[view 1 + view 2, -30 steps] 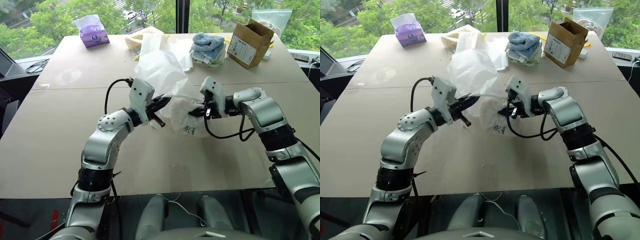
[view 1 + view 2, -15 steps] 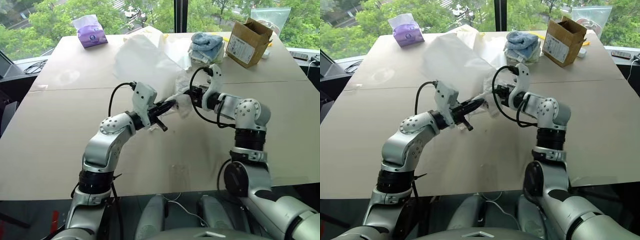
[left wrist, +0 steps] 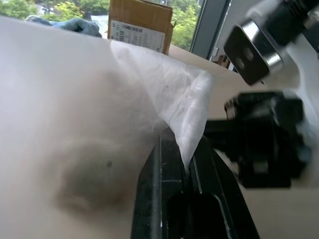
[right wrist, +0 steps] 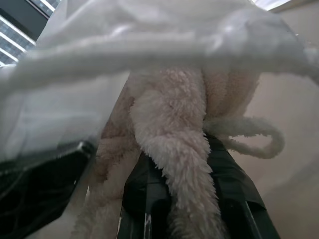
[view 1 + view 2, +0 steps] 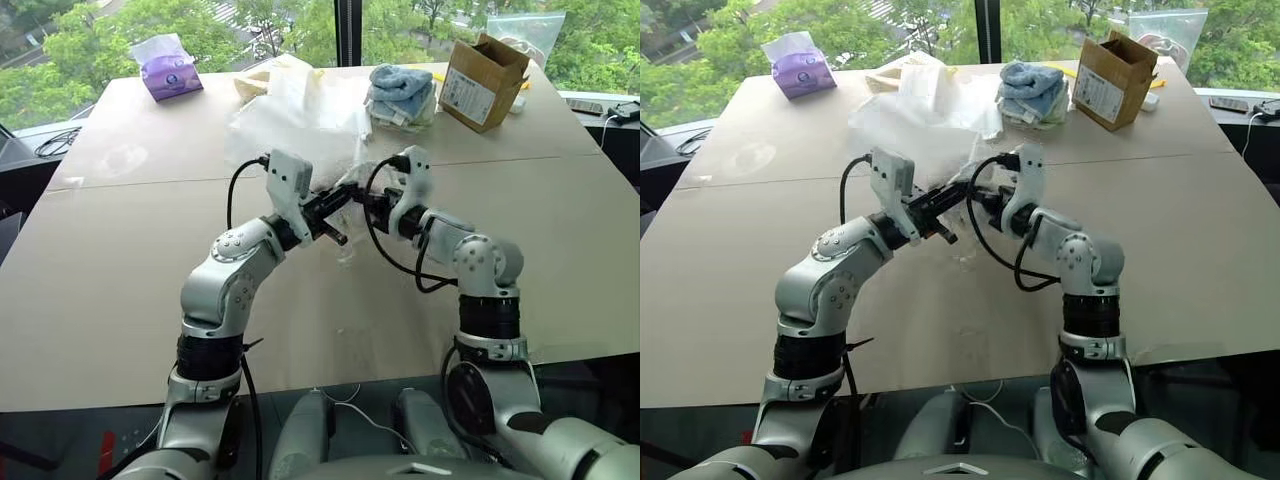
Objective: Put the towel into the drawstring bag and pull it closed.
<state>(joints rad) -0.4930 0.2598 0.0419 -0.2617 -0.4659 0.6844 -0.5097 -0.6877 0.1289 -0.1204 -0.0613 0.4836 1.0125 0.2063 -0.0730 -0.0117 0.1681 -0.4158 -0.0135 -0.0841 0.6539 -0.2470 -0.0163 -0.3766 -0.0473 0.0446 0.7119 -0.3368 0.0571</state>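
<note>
Step in hand: feeding the towel (image 4: 174, 124) through the mouth of the drawstring bag (image 5: 300, 125), both held up over the tan table (image 5: 110, 260) at frame centre.
Left gripper (image 5: 347, 196): clenched on the bag's rim, a fold of thin white fabric pinched between its 2 black fingers (image 3: 164, 174).
Right gripper (image 5: 366, 200): grasping the towel, fluffy cream pile bunched between its fingers (image 4: 227, 179) (a hanging loop dangles beside them).
Towel's place: at the bag's mouth, centre frame, partly under the translucent fabric; how deep it sits, I cannot tell.
Bag's place: trailing from the grippers toward the upper middle of the frame.
Doing it well: I'd keep the rim pinned and taut, push the towel deep past it, and release only once it is clear of the cords.
Risk: rim folding shut over the towel.
</note>
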